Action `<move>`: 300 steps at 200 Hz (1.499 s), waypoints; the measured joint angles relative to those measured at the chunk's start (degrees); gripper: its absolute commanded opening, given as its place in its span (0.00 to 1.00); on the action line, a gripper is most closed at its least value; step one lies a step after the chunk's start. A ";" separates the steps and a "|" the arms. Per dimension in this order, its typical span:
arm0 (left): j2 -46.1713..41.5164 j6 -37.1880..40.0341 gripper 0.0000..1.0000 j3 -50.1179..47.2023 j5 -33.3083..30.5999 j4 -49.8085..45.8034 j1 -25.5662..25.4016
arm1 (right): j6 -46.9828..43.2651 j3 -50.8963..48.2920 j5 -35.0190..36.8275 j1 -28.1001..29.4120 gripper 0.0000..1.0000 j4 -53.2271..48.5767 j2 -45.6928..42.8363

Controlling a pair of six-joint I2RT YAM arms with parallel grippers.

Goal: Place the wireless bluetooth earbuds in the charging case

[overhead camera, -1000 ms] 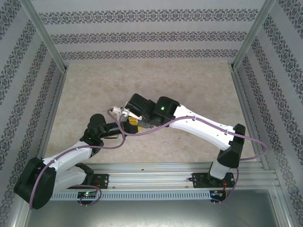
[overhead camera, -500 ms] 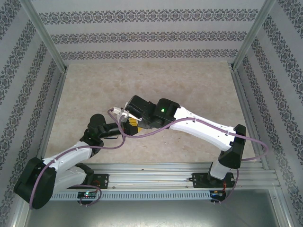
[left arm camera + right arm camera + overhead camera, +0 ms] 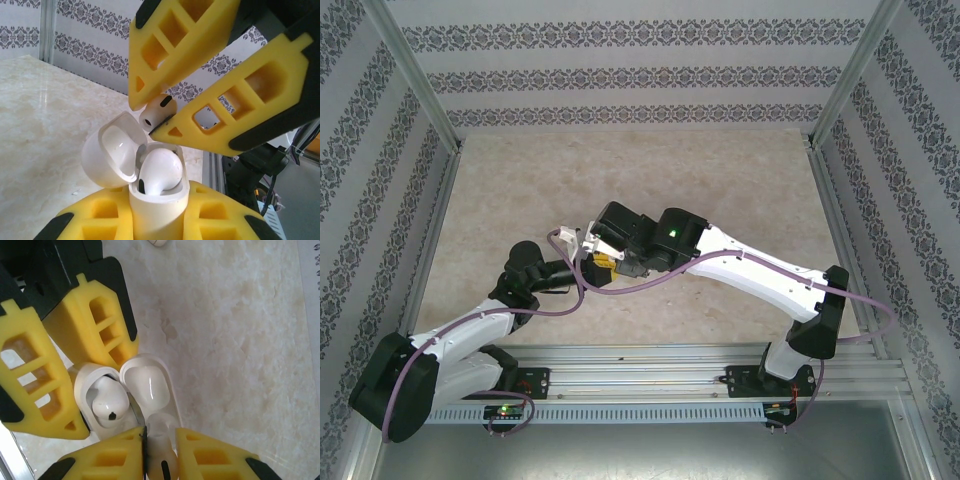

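Editor: Where are we?

Photographer: A pale marbled desk (image 3: 720, 170), walled on three sides by patterned wallpaper (image 3: 640, 75).

Editor: And the subject?

Photographer: The charging case (image 3: 159, 212), glossy white, stands upright with its lid (image 3: 107, 155) swung open to one side. One earbud (image 3: 160, 172) sits in its well, its rounded head showing above the rim. The second earbud (image 3: 159, 111) hangs just above the open mouth, near the lid's upper edge, with a gap between it and the seated one.

Editor: Who holds what?

Photographer: The left jaws are clamped on the case body, a yellow finger (image 3: 100, 220) pressed against each flank. The right jaws enter from above, pinched on the second earbud between their yellow tips.

Editor: And from overhead?

Photographer: The two arms meet a little left of the desk's centre. The left arm (image 3: 470, 330) reaches up from its base and the right arm (image 3: 750, 270) stretches across. The case is too small to tell apart there.
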 measured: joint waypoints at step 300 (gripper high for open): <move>-0.79 -0.85 0.00 0.00 0.39 0.04 0.00 | 4.09 -0.52 -11.78 -3.63 0.52 2.60 -2.95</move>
